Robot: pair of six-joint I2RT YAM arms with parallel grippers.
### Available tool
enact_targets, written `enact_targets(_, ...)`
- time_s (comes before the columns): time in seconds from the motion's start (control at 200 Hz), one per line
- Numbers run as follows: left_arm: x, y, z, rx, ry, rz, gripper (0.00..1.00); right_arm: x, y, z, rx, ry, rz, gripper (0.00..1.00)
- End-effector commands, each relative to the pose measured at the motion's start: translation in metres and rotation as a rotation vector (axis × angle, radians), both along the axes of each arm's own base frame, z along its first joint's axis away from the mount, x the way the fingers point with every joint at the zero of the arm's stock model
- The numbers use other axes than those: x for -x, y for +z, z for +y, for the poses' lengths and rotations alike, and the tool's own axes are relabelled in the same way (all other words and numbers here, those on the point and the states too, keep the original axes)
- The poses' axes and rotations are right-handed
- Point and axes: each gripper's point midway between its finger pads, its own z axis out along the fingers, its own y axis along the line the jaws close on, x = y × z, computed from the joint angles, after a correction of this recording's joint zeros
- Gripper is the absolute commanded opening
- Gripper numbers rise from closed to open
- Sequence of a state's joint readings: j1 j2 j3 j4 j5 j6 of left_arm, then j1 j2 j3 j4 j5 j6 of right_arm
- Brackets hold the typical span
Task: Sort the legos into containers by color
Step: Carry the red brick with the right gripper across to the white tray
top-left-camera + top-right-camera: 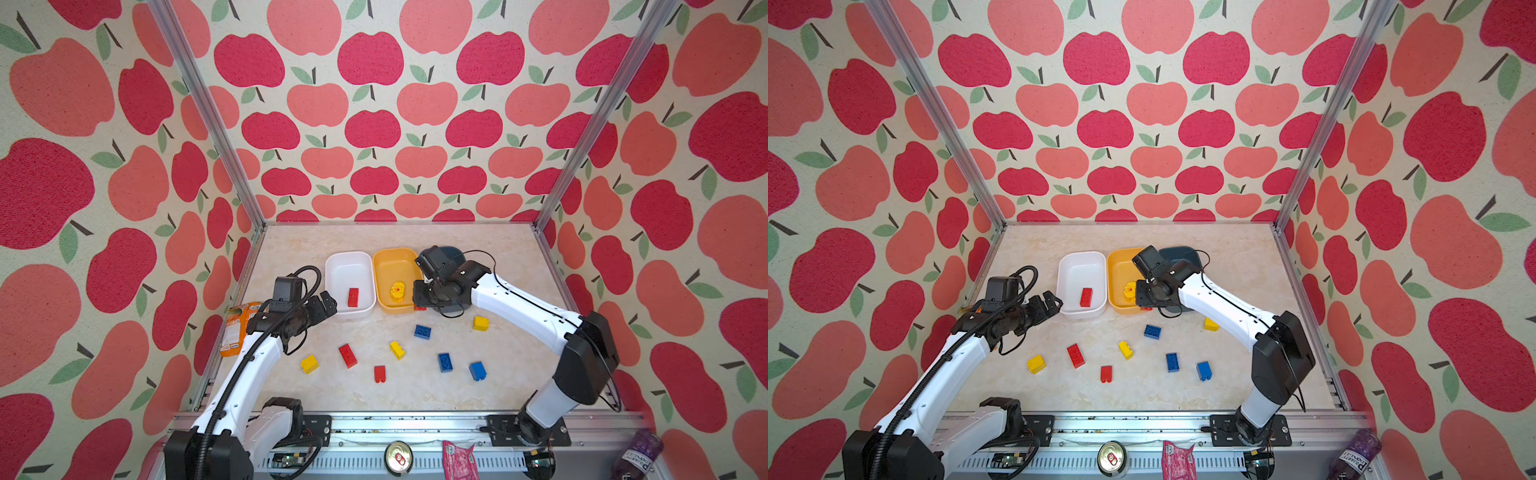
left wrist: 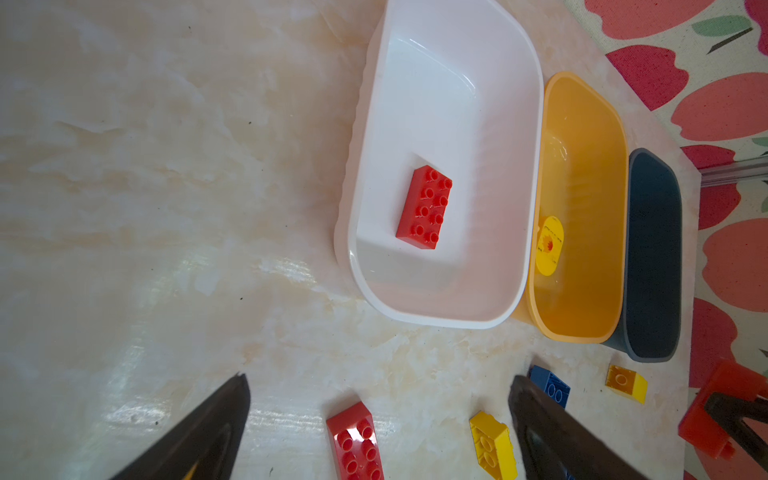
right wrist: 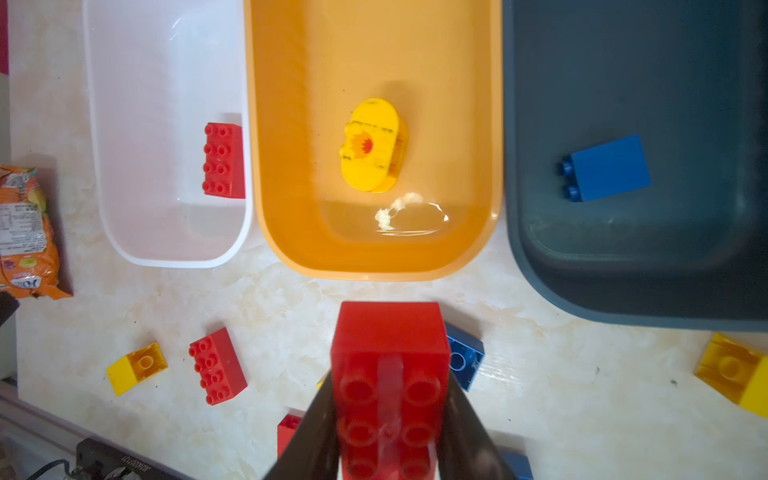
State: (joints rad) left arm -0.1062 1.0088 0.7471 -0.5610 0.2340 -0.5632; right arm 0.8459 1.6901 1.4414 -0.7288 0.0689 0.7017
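This is looking like a robot lab booth. Aluminium posts (image 1: pixel 203 104) are framing apple-print walls (image 1: pixel 374 124) around a marble-look table (image 1: pixel 374 399). The left arm (image 1: pixel 249 374) and right arm (image 1: pixel 519 307) are sitting bolted to a rail (image 1: pixel 415 424).

Your table (image 1: pixel 374 399) has a pale, marble-patterned top. Toward the back, three tubs sit on it side by side in a row: a white tub (image 1: pixel 348 254), a yellow-orange tub (image 1: pixel 395 250) and a dark blue tub (image 2: pixel 652 249), which is largely hidden in both top views.

In front of them you have eight loose bricks, all apart from one another. From the left:
- a left yellow brick (image 1: pixel 309 364)
- a long red brick (image 1: pixel 347 355)
- a short red brick (image 1: pixel 379 373)
- a middle yellow brick (image 1: pixel 397 350)
- a back blue brick (image 1: pixel 422 331)
- a second blue brick (image 1: pixel 444 362)
- a third blue brick (image 1: pixel 477 370)
- a right yellow brick (image 1: pixel 481 323)

An orange snack packet (image 1: pixel 237 330) lies at the table's left edge.
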Motion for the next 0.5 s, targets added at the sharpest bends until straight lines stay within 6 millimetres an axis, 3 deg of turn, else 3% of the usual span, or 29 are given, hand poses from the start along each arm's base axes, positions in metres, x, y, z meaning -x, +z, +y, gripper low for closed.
enact_targets(0.0,0.012,-0.007,0.005,-0.005,0.020,0.039,0.99,-0.002,0.011,0.042,-0.064,0.124,-0.020,0.27)
enact_targets(0.2,0.019,-0.009,0.007,-0.006,0.026,0.044,0.99,-0.004,0.008,0.096,-0.104,0.247,-0.012,0.27)
enact_targets(0.495,0.021,-0.011,0.008,-0.008,0.033,0.054,0.99,-0.021,-0.012,0.147,-0.138,0.320,0.000,0.27)
